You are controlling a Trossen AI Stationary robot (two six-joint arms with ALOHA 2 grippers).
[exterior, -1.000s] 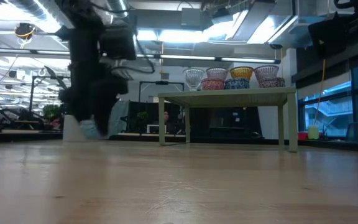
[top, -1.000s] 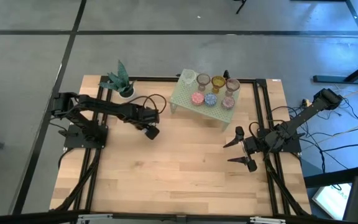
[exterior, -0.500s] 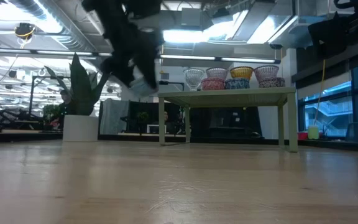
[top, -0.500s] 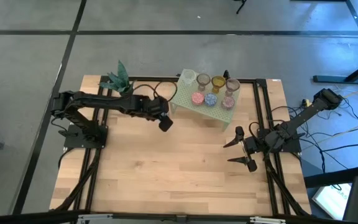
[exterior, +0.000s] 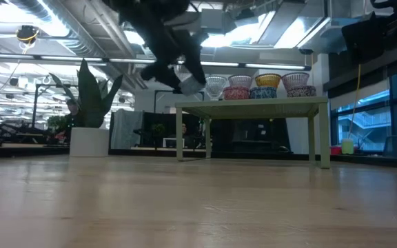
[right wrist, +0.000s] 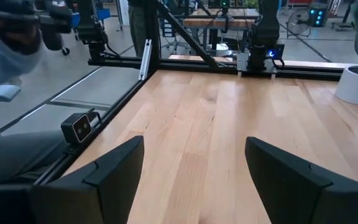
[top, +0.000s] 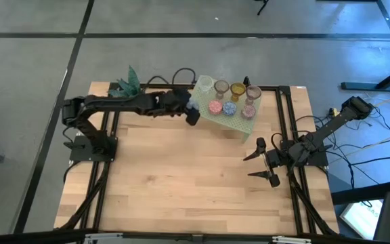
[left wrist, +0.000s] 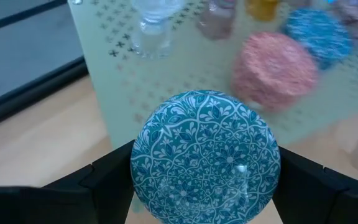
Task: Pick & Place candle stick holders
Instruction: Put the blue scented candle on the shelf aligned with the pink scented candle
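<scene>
A blue cup [left wrist: 205, 157] is being held between the left gripper's [top: 192, 116] fingers [left wrist: 114, 171], which are spread wide around its rim and closed on it. Its patterned top is facing the wrist camera, so the cup is probably being carried on its side or tipped; which one cannot be told.

The left gripper is being held at the near-left corner of the green rack [top: 212, 116], above the rack top in the low view. The cup is not yet set down. The height is likely being kept so the cup clears the rack edge.

The other cups [top: 229, 99] are being stored on the rack in two rows. Pink [left wrist: 274, 63] and blue [left wrist: 311, 32] ones are being seen closest to the carried cup, and a clear one [left wrist: 152, 28] is standing at the far corner. Bare rack surface is showing near that clear cup and beside the pink one, so the open corner is probably being targeted. A tilt would need correcting before release, or the cup could roll off the edge.

The right gripper [top: 264, 167] is being parked well above the desk [top: 181, 183] on the right side, well apart from the rack. Its fingers [right wrist: 101, 177] are being kept wide open and empty, presumably out of the left arm's way.

A potted plant [top: 128, 88] is standing at the desk's far-left corner, clear of the path.
</scene>
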